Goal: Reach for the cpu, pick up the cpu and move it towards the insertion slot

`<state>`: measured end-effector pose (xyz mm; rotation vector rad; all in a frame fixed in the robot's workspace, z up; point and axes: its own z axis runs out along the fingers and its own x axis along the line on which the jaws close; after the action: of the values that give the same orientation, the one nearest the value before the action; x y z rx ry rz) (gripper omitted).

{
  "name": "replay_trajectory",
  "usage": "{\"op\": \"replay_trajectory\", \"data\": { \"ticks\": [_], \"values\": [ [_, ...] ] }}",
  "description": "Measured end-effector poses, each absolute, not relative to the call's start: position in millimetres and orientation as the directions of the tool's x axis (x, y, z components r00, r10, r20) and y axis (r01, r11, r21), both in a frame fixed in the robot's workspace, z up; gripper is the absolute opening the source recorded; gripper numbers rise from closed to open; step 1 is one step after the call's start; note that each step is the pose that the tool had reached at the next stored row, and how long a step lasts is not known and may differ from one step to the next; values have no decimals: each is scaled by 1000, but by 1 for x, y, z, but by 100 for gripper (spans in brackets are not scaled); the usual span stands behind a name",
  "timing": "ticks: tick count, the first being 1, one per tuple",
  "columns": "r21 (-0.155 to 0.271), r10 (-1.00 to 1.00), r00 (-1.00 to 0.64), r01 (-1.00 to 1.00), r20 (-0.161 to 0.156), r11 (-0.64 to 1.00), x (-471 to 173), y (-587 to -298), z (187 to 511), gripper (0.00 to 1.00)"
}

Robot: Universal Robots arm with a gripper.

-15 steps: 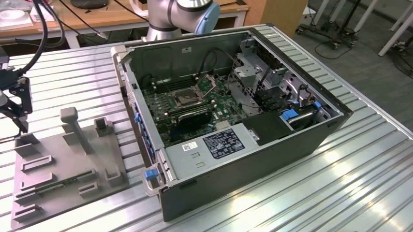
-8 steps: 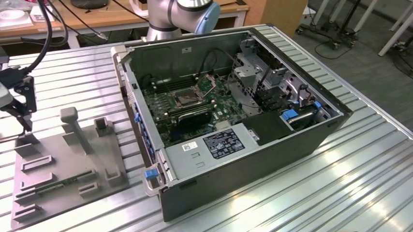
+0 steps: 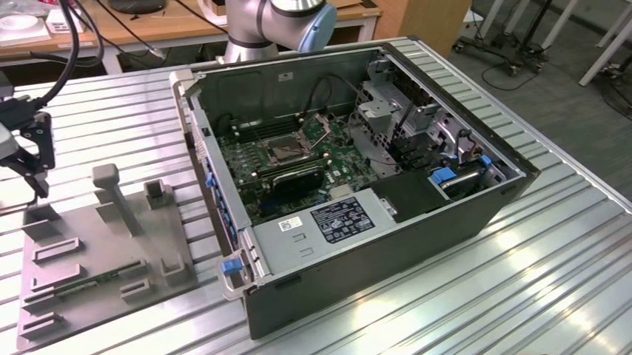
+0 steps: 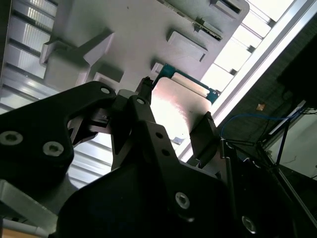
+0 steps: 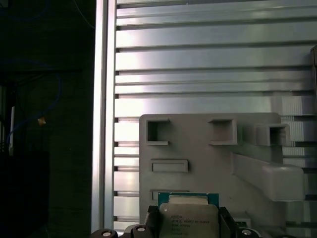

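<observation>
The cpu [image 5: 188, 221], a flat square chip with a silvery top and a thin green rim, sits between my gripper's [image 5: 188, 225] two dark fingers, which press on its opposite edges. In the second wrist view the cpu [image 4: 179, 105] hangs a little above the grey plastic tray [image 4: 133, 34], with the gripper [image 4: 174, 110] shut on it. In the exterior view the gripper [image 3: 38, 181] is at the exterior view's far left, over the tray's [image 3: 89, 251] far corner. The insertion slot [image 3: 286, 150], a shiny metal frame with a dark centre, lies on the green motherboard inside the open case.
The open computer case [image 3: 395, 222] stands in the middle of the ribbed metal table [image 3: 553, 281], its wall rising between tray and motherboard. A green memory stick [image 3: 99, 279] lies in the tray, among upright grey posts [image 3: 111, 194]. The table edge [image 5: 101, 124] runs close by.
</observation>
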<state>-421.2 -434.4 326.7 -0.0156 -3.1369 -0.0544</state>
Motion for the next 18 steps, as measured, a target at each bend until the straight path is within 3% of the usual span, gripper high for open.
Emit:
{"op": "replay_trajectory", "data": {
  "ticks": [18],
  "values": [
    [35,10,-1000,10,5,999,-419,-434,330,55]
  ]
}}
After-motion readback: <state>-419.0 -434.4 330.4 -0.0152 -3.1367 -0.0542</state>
